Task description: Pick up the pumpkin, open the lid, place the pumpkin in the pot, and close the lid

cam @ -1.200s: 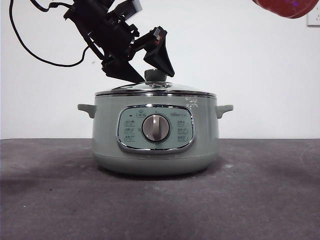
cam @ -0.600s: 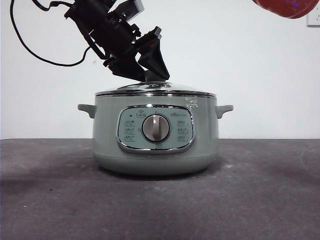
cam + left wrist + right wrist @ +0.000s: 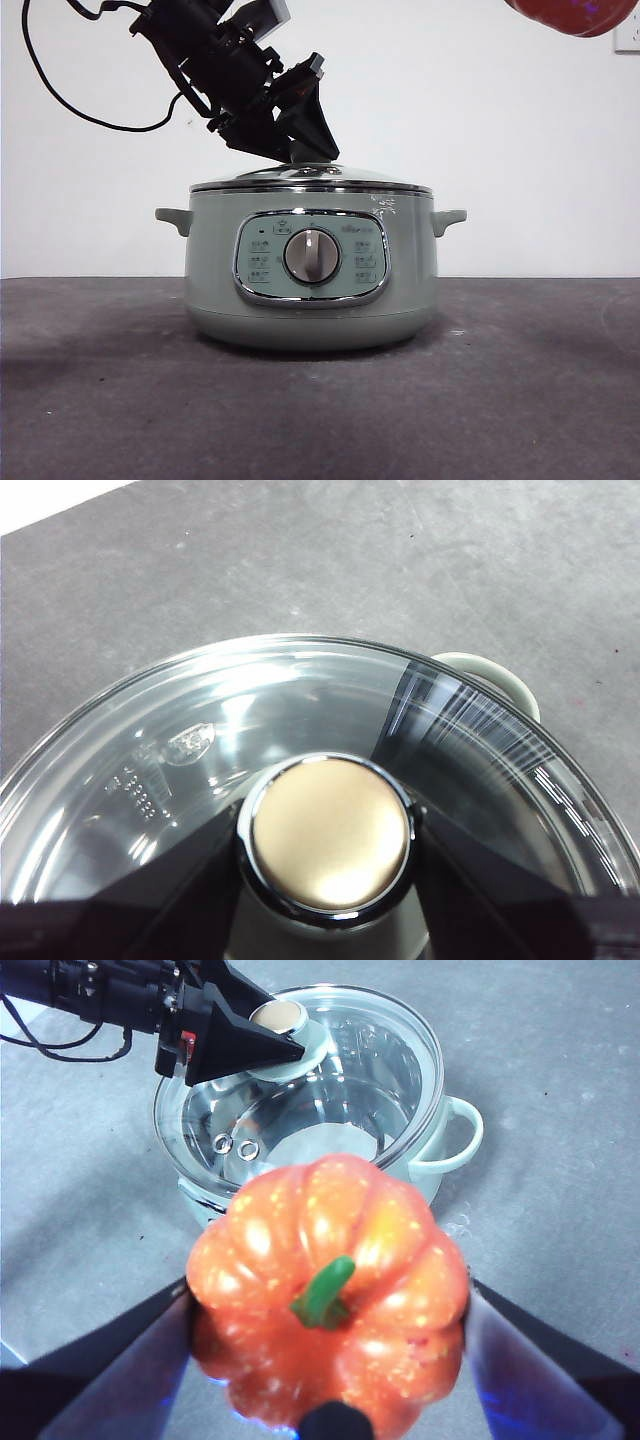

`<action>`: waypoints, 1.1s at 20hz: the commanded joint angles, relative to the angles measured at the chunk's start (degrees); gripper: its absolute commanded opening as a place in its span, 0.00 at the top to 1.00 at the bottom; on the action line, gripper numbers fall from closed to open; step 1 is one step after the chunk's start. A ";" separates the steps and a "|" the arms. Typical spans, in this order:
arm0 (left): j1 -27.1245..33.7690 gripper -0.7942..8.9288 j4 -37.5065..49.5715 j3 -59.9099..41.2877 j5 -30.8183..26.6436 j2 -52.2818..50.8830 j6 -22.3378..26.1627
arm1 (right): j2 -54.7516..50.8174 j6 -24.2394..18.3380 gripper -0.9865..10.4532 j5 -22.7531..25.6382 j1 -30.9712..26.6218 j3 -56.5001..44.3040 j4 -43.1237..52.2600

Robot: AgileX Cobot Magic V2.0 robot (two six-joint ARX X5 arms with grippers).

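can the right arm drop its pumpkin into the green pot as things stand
Probably not yet: the domed glass lid covers the sage-green pot. The right gripper holds the orange ribbed pumpkin; the left gripper is closed on the lid's knob.

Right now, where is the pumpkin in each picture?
Front view: only the pumpkin's underside peeks in at the top right corner, high above the pot.
Left wrist view: not in it.
Right wrist view: big and near, between the right gripper's jaws.
Shared landmark: the lid's knob, with the left gripper around it.
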 commanded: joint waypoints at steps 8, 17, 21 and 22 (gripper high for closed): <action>0.28 0.93 -0.33 1.16 -0.20 -6.71 -0.76 | 1.99 0.35 0.92 0.15 0.13 -0.09 0.48; 2.93 0.93 -14.64 1.49 -4.09 -27.19 -0.74 | 11.45 0.39 0.92 -3.63 0.28 0.02 12.22; 4.31 0.93 -23.08 1.49 -4.66 -37.20 -0.72 | 21.29 0.35 0.92 -4.79 1.18 3.85 17.70; 4.42 0.93 -24.81 1.49 -4.74 -39.32 -0.72 | 24.41 0.31 0.92 -4.76 1.79 5.95 18.32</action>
